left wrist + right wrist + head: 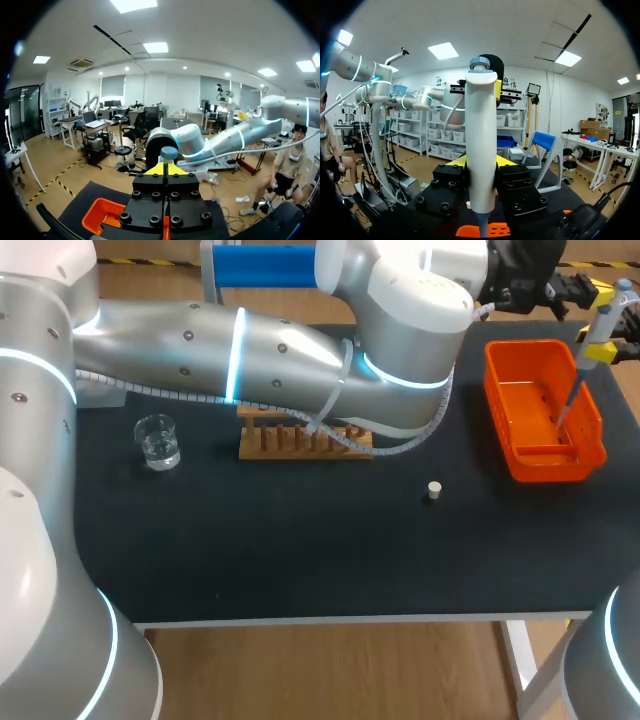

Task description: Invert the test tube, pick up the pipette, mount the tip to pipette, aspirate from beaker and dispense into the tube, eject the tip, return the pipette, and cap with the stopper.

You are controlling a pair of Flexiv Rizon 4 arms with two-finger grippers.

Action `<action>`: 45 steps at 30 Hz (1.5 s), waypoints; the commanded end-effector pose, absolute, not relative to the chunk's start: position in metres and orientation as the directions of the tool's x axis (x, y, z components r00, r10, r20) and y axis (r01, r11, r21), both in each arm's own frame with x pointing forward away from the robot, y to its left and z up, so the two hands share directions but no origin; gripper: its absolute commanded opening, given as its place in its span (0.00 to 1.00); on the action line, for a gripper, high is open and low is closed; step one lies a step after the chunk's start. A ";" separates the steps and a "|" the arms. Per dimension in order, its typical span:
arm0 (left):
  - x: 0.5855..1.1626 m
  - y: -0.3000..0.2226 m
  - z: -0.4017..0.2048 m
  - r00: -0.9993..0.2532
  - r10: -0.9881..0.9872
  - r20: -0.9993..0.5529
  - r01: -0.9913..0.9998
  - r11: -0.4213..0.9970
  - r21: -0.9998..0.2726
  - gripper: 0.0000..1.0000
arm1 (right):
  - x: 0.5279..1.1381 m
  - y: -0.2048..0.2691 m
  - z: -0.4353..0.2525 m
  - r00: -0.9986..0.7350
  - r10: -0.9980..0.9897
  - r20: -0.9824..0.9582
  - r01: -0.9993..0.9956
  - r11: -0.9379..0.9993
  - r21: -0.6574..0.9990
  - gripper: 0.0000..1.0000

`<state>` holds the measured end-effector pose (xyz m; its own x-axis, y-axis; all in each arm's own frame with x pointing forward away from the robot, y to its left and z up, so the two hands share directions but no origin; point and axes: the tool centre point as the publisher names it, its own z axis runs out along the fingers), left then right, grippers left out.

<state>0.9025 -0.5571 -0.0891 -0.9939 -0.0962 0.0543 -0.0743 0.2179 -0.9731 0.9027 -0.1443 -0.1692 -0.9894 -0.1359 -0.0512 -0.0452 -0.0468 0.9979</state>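
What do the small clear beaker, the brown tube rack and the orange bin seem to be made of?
Small clear beaker: glass or clear plastic, see-through with bright glints. Brown slotted tube rack: likely unpainted wood, matt and tan. Orange rectangular bin: likely moulded plastic, uniform colour, slight sheen.

Pipette (598, 335) near-upright, tip down inside orange bin (545, 462); clear beaker (158, 442) far left; white stopper (434, 490) mid-table.

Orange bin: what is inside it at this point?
The pipette hangs with its thin lower end down inside the bin. Otherwise only the moulded orange floor shows. The near wall hides the front strip of floor.
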 end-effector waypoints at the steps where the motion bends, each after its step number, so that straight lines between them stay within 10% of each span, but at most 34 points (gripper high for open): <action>1: 0.901 -0.561 -0.116 -0.993 -0.106 0.054 -0.068 0.132 -0.989 0.00 | 0.906 -0.144 -0.156 -0.988 -0.145 -0.052 -0.046 -0.046 0.998 0.00; 45: 0.903 -0.556 -0.123 -0.990 -0.133 0.054 -0.074 0.155 -0.985 0.00 | 0.906 -0.144 -0.156 -0.988 -0.145 -0.052 -0.046 -0.046 0.998 0.00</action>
